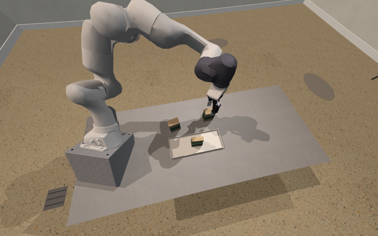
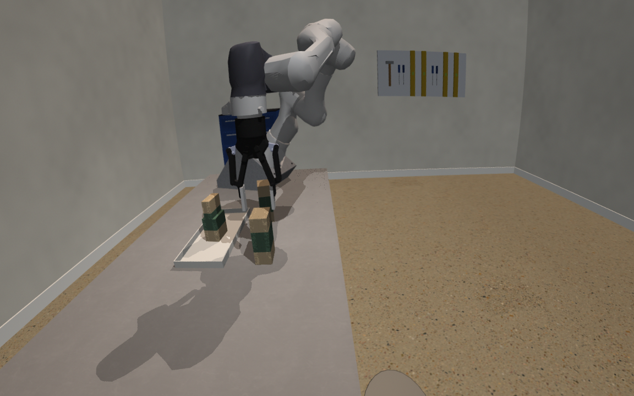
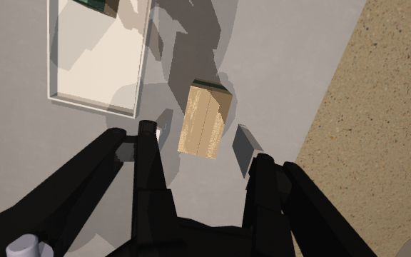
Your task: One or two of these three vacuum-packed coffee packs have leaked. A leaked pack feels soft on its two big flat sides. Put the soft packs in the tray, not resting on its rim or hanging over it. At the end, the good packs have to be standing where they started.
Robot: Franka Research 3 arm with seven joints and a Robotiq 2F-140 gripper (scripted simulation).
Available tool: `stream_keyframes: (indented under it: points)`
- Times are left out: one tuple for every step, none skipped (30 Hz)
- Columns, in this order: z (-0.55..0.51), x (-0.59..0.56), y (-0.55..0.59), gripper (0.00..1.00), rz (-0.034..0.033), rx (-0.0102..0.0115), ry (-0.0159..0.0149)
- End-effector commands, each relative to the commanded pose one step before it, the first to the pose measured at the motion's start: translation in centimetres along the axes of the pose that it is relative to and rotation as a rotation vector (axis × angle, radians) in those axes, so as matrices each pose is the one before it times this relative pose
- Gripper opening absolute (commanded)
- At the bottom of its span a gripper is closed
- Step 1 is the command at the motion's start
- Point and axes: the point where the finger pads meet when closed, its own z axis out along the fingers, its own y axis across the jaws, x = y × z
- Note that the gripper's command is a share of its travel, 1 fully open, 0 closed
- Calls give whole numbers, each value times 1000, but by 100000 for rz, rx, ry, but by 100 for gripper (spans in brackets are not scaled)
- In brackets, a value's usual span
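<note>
Three tan coffee packs with green bands stand on the grey table (image 1: 243,152). One pack (image 1: 197,140) (image 2: 212,216) (image 3: 96,4) stands upright inside the white tray (image 1: 197,153) (image 2: 198,263) (image 3: 91,107). A second pack (image 1: 174,124) (image 2: 263,194) stands behind the tray, nearer the robot base. The third pack (image 1: 207,113) (image 2: 261,235) (image 3: 205,119) stands beside the tray's far end. My gripper (image 1: 214,110) (image 2: 256,204) (image 3: 203,128) is half open and empty. It hangs just over this third pack, one finger pad on each side of its top, with gaps on both sides.
The robot's grey pedestal (image 1: 99,164) stands at the table's left end. The table's long edge (image 3: 320,118) runs close to the right of the third pack, with brown floor (image 1: 316,182) beyond. A blue cabinet (image 2: 225,137) stands behind the arm.
</note>
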Motion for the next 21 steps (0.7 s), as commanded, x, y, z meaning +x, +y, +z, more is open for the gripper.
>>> stream_keyframes:
  points:
    - [349, 48, -78, 53, 732, -1, 41]
    - [94, 0, 0, 53, 0, 0, 0]
    - [109, 0, 0, 53, 0, 0, 0]
    - [124, 0, 0, 53, 0, 0, 0]
    - [139, 0, 0, 53, 0, 0, 0]
    - [154, 0, 0, 53, 0, 0, 0]
    - [168, 0, 0, 53, 0, 0, 0]
    - [181, 0, 0, 53, 0, 0, 0]
    - [193, 0, 0, 53, 0, 0, 0]
    - [205, 0, 0, 53, 0, 0, 0]
    - [215, 0, 0, 53, 0, 0, 0]
    - [224, 0, 0, 53, 0, 0, 0]
    - [231, 0, 0, 53, 0, 0, 0]
    - [0, 0, 0, 53, 0, 0, 0]
    - [0, 0, 0, 53, 0, 0, 0]
    - [237, 0, 0, 53, 0, 0, 0]
    - [242, 0, 0, 53, 0, 0, 0]
    - [245, 0, 0, 53, 0, 0, 0]
    - [246, 0, 0, 53, 0, 0, 0]
    - [246, 0, 0, 53, 0, 0, 0]
    - [244, 0, 0, 53, 0, 0, 0]
